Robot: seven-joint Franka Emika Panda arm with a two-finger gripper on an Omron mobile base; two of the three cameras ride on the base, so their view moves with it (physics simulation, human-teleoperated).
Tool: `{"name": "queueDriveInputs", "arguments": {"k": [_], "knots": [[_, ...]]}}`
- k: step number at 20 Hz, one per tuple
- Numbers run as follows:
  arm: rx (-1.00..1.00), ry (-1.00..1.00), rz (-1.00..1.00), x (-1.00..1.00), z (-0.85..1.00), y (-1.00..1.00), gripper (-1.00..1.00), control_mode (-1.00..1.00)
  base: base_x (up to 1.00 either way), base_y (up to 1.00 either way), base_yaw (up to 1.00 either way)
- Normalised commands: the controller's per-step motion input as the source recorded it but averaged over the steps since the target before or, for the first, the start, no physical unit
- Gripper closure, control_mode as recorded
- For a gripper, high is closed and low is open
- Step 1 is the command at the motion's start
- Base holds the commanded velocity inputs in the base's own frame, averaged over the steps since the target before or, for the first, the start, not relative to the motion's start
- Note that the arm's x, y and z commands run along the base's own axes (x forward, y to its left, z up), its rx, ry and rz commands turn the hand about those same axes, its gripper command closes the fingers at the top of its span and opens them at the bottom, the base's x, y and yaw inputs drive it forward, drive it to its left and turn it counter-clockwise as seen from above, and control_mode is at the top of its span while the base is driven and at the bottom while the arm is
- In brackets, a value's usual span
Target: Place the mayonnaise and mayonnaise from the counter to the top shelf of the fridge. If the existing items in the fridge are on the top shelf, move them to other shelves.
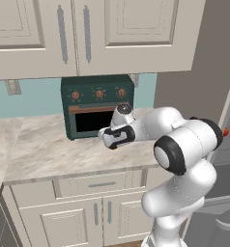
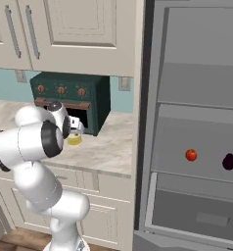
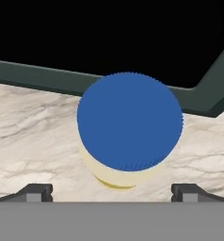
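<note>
A mayonnaise jar point(image 3: 129, 129), blue lid up and cream body showing beneath it, stands on the beige marbled tabletop point(image 3: 34, 136) directly below the end effector point(image 3: 112, 192), whose two dark fingertips point(image 3: 36, 192) sit spread wide to either side of the jar with nothing between them. In the right base view the jar point(image 2: 74, 139) peeks out yellow under the hand, just in front of the dark green toaster oven point(image 2: 72, 100), whose dark frame runs behind the lid in the hand view. The arm reaches from the base across the tabletop in the left base view, hand pointed down near the oven's front. To the right the fridge point(image 2: 152, 147) stands open; a red-orange fruit point(image 2: 191, 155) and a dark purple egg-shaped one point(image 2: 228, 161) rest apart on a middle shelf, while the top shelf point(image 2: 199, 105) above them appears bare. The step in hand looks like the pick-up of a jar; the next move calls for lowering the open fingers around the body below the lid, closing, then lifting clear before swinging towards the fridge.
</note>
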Motion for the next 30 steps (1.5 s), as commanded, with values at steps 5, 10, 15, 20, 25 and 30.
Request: {"name": "queueDriveInputs", "arguments": {"k": [5,10,15,20,25,30], "knots": [[-0.01,0.00,-0.05,0.04,-0.17,0.00,-1.00,-1.00,0.00,0.00,0.00],[-0.01,0.00,-0.07,0.22,-0.13,0.00,-1.00,-1.00,0.00,0.00,0.00],[0.00,0.00,-0.06,0.22,-0.05,0.00,-1.00,-1.00,0.00,0.00,0.00],[0.00,0.00,-0.06,0.19,-0.01,0.00,-1.00,-1.00,0.00,0.00,0.00],[0.00,0.00,-0.05,0.14,0.00,0.00,-1.00,-1.00,0.00,0.00,0.00],[0.00,0.00,0.00,0.01,0.00,0.00,1.00,-1.00,0.00,0.00,0.00]]}}
